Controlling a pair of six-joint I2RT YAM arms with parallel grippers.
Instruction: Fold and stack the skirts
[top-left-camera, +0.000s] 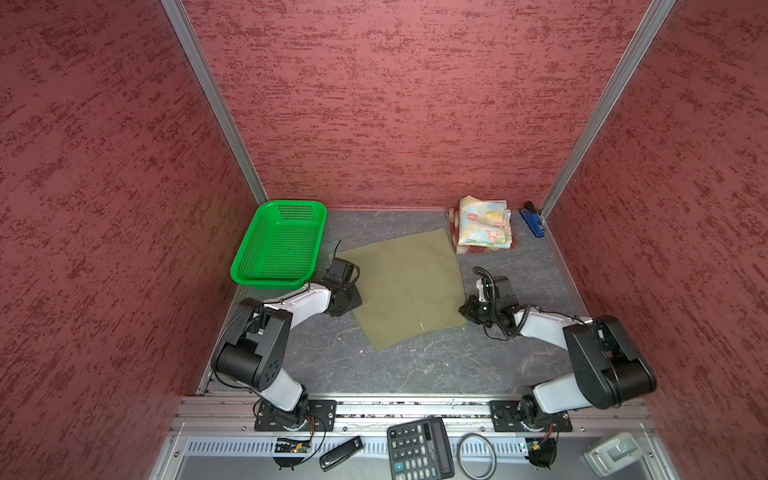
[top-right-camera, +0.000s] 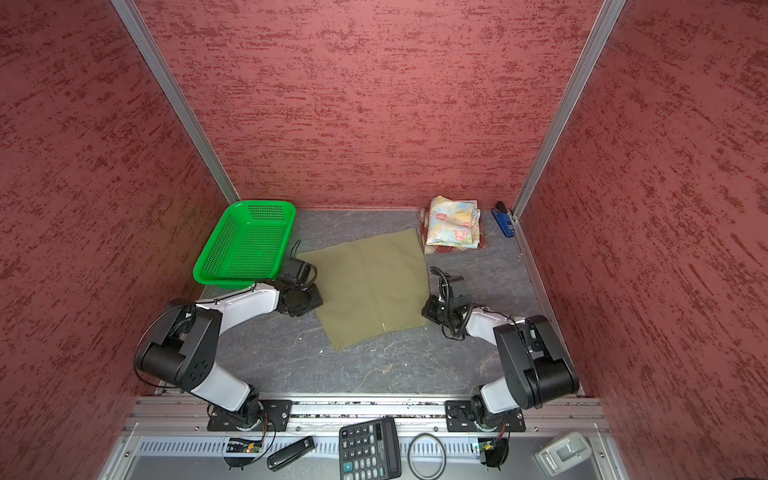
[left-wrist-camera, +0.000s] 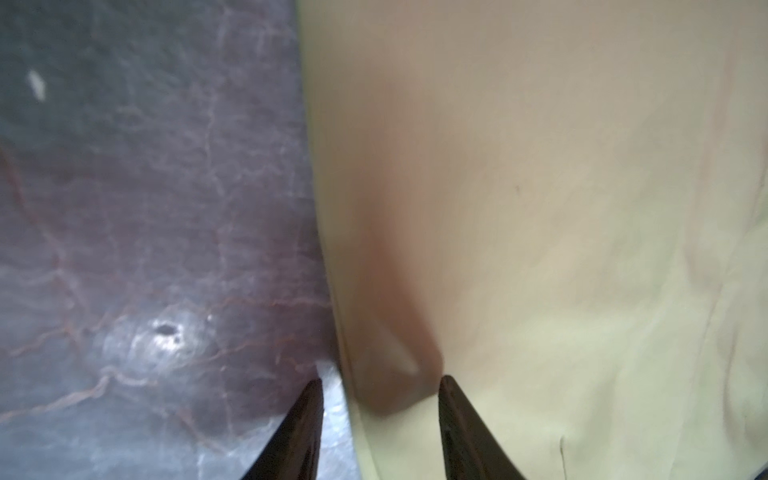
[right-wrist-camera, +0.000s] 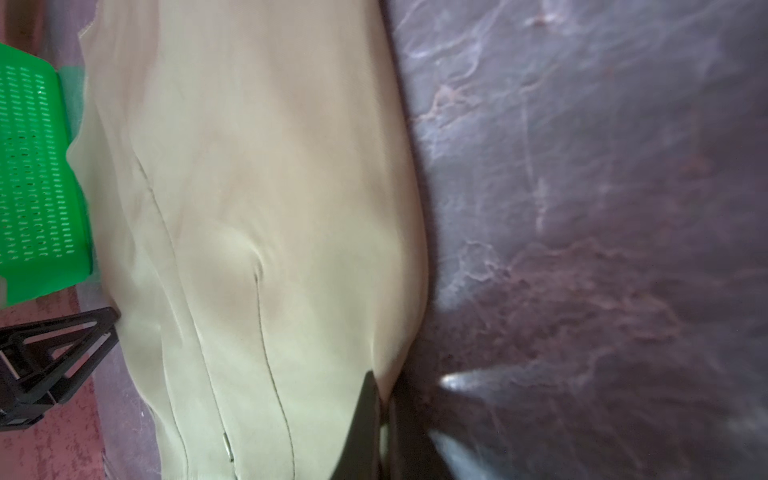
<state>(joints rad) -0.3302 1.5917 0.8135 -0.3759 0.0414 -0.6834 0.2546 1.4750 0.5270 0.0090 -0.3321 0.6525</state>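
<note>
My left arm (top-left-camera: 299, 302) and right arm (top-left-camera: 540, 324) reach in low, elbows raised. My left gripper (left-wrist-camera: 381, 380) points down, jaws standing apart; my right gripper (right-wrist-camera: 382, 395) is pinched tight on the edge of the olive skirt (right-wrist-camera: 257, 208)

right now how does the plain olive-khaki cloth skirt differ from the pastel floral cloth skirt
The plain olive-khaki cloth skirt lies spread wide in the middle; the pastel yellow-blue floral cloth skirt is folded small in the far right corner. The olive one rests on the table; the floral one tops a red-brown plaid cloth skirt. The right tool is shut on the olive skirt's edge; no tool touches the floral one. Both are soft cloth.
</note>
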